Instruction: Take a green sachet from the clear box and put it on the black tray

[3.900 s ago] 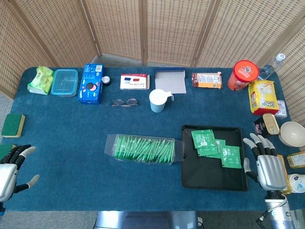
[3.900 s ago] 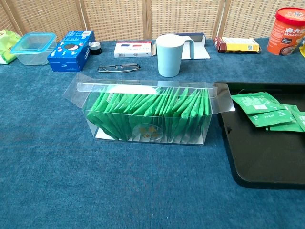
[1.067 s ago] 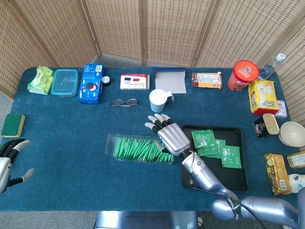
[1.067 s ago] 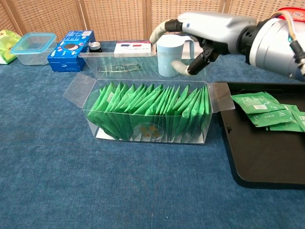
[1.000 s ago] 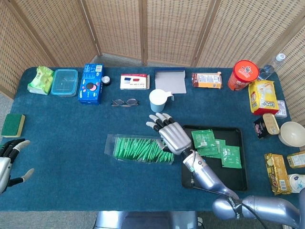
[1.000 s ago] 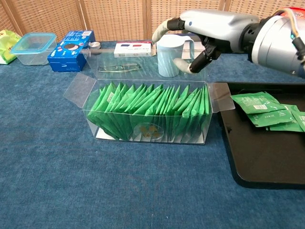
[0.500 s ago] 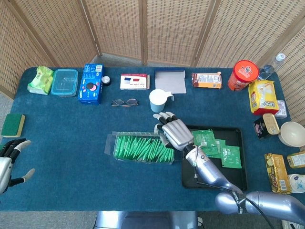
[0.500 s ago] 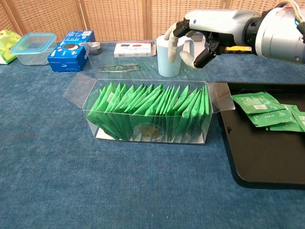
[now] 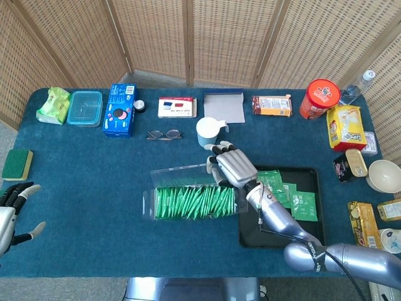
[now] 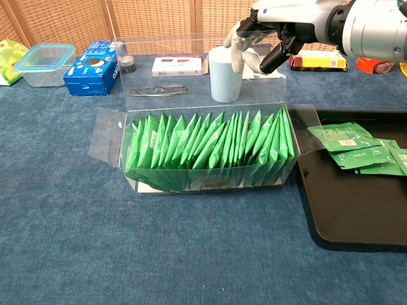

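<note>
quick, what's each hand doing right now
Left hand: open, holding nothing.
Right hand: fingers curled at the clear box lid; it grips the top edge.

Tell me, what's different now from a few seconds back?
The right hand came from the table's right edge to the clear box, lifting its lid upright; the box shifted nearer the black tray. No sachet is taken yet. The left hand and the tray's sachets stayed put.
</note>
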